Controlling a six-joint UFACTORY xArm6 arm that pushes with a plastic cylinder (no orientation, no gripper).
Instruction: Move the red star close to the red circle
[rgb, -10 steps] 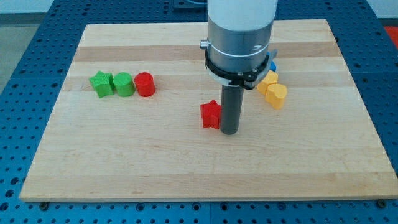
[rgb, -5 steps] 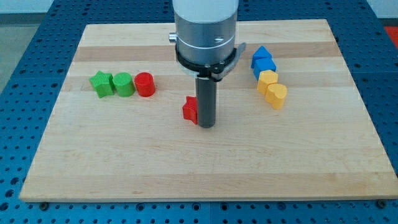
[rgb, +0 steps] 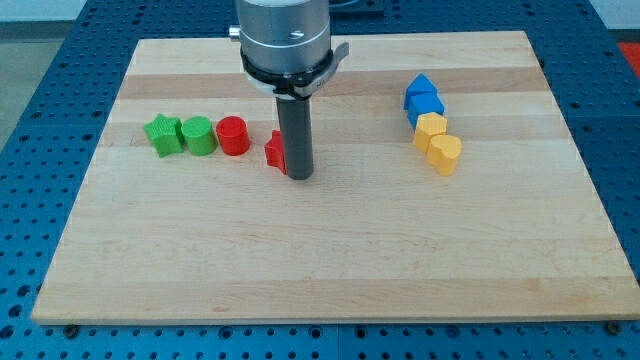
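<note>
One red star (rgb: 275, 151), orientation hidden | my tip (rgb: 299, 176) touching its right | red circle (rgb: 233, 136) near

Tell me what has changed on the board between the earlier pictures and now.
My tip slid toward the view's upper left, pushing the red star ahead of it; the star now sits just right of the red circle, a small gap between them. The green star, green cylinder, and the blue and yellow blocks stayed put.
</note>
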